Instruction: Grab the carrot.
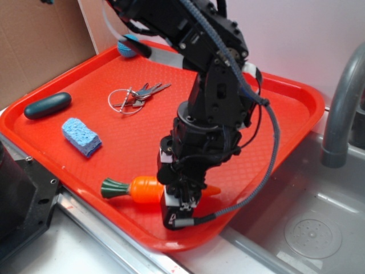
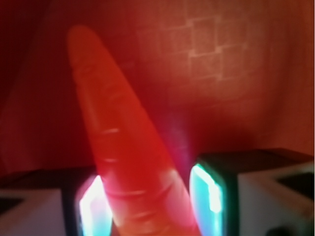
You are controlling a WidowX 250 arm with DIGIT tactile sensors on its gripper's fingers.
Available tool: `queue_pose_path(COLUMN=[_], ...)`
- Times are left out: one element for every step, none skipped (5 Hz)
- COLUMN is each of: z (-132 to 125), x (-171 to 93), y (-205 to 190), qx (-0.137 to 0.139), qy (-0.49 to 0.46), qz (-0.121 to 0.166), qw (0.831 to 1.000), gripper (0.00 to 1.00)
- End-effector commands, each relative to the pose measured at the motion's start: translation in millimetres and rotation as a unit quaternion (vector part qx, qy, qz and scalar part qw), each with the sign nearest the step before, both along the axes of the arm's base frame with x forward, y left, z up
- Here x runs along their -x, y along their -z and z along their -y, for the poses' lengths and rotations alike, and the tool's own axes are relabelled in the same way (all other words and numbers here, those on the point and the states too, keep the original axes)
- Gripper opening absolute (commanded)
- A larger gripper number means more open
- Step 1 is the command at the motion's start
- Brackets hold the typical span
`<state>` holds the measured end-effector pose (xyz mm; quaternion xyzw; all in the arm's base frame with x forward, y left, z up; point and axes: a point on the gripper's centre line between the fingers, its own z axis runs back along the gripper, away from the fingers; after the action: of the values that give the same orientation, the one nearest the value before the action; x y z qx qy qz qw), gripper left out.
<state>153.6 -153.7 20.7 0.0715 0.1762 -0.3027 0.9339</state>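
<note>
Both pads [image 2: 209, 194] straddle the carrot [image 2: 123, 157] with gaps either side, claw [image 1: 181, 200] open, so I'd close squarely mid-body before lifting off the tray [image 1: 274, 114].

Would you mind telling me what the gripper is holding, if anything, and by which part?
The gripper straddles the carrot at its thick middle, but a closed grip cannot be confirmed.
</note>
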Motion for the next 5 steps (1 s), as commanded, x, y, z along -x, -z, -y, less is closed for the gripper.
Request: queue_pose_path(z=[-8.6, -6.4, -6.1, -15.0, -22.3], x=[9.0, 37.8, 56.3, 62.6, 60.5], y=[-50.2, -97.9, -145.4, -193.2, -242.7], qx=[0.009, -0.006, 0.008, 0.034, 0.032], qy=[-0.029, -0.151, -0.231, -0.258, -0.262], qz=[0.034, 0.131, 0.165, 0.192, 0.205], qw=[0.999, 0.980, 0.959, 0.946, 0.942], gripper=[0.00, 0.00, 0.00, 0.00, 0.00])
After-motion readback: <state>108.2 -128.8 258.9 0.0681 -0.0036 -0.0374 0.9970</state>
